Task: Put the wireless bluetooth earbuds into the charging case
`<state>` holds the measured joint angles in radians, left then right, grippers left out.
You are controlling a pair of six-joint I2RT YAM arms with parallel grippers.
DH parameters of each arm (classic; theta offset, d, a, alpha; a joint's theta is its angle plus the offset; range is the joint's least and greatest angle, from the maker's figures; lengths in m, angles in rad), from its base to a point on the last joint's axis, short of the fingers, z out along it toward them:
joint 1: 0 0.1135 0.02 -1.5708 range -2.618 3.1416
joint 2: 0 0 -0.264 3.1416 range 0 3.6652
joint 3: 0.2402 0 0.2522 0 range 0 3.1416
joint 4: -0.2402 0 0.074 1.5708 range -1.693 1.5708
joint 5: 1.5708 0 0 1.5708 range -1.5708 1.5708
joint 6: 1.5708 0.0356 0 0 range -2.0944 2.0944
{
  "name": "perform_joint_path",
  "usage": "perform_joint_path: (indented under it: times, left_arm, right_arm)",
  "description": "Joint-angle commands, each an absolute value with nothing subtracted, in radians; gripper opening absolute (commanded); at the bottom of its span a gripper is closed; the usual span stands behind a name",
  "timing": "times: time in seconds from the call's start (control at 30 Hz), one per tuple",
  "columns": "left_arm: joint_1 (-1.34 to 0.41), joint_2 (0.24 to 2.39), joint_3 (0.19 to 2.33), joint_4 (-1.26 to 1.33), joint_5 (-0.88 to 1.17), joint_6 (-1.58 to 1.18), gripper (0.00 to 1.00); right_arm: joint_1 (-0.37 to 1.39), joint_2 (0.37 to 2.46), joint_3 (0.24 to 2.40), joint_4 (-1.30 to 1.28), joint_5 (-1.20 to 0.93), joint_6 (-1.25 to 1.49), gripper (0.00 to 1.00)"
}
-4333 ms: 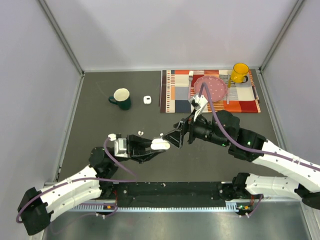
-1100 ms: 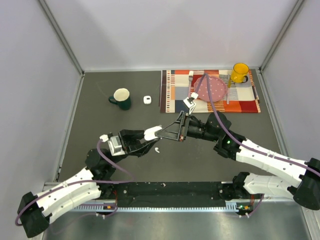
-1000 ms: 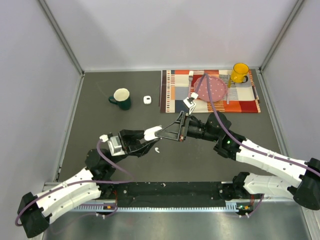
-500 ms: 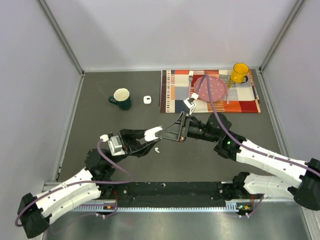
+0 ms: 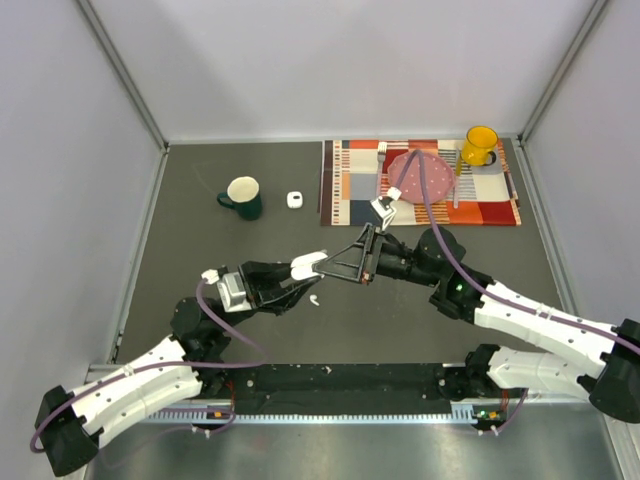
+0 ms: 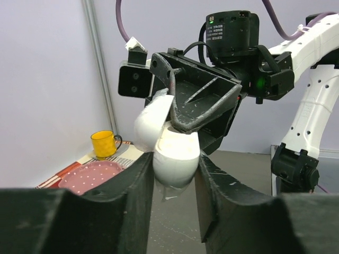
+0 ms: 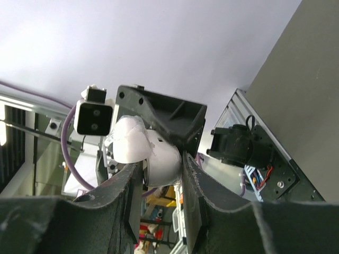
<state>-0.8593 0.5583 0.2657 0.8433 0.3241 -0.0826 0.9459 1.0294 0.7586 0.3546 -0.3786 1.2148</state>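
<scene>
Top view: we see the left gripper point(image 5: 303, 273) mid-desk, clamped on the white charging case point(image 5: 308, 264), which it holds up off the dark desk point(image 5: 200, 250). The right gripper point(image 5: 326, 269) comes in from the right w/ its tips at the same case. One white earbud point(image 5: 314, 298) lies on the desk just on the near side of the case, free of both grippers. We can't make out any other earbuds. Farther back are a green mug point(image 5: 243, 197) w/ a small white box point(image 5: 295, 199) beside it, and a striped mat point(image 5: 350, 190) carrying a pink plate point(image 5: 435, 178) and a yellow mug point(image 5: 480, 146).

Left wrist view: both fingers press the sides of the case body. The lid point(image 6: 152, 119) is flipped up and tilted left. A right gripper finger lies across the top of the body, so we can't tell what's inside.

Right wrist view: its fingers are only narrowly apart, w/ the case filling the gap and seemingly touching both.
</scene>
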Motion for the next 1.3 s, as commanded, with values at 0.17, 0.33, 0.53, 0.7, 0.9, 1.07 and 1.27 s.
perform_joint_path:
  times: [0.17,0.33,0.53,0.7,0.9,1.07,1.27]
  left_arm:
    - [-0.859,0.589,0.291,0.902,0.327,-0.071,0.31]
    - [-0.859,0.594,0.291,0.916,0.322,-0.074,0.36]
    - [-0.859,0.601,0.291,0.927,0.318,-0.075,0.38]
    - [-0.859,0.603,0.29,0.934,0.321,-0.084,0.39]
    - [-0.859,0.601,0.287,0.937,0.327,-0.081,0.26]
    - [-0.859,0.592,0.282,0.946,0.325,-0.066,0.0]
    - [-0.859,0.551,0.255,0.94,0.29,-0.048,0.0]
  right_arm:
    - [0.943,1.032,0.761,0.413,-0.406,1.238,0.0]
    - [0.943,1.04,0.758,0.406,-0.405,1.241,0.0]
    - [0.943,1.045,0.756,0.408,-0.402,1.243,0.0]
    - [0.943,1.046,0.753,0.414,-0.403,1.247,0.0]
    - [0.943,1.042,0.753,0.416,-0.4,1.246,0.0]
    - [0.945,1.039,0.776,0.298,-0.384,1.201,0.12]
    - [0.943,1.011,0.776,0.262,-0.356,1.16,0.73]
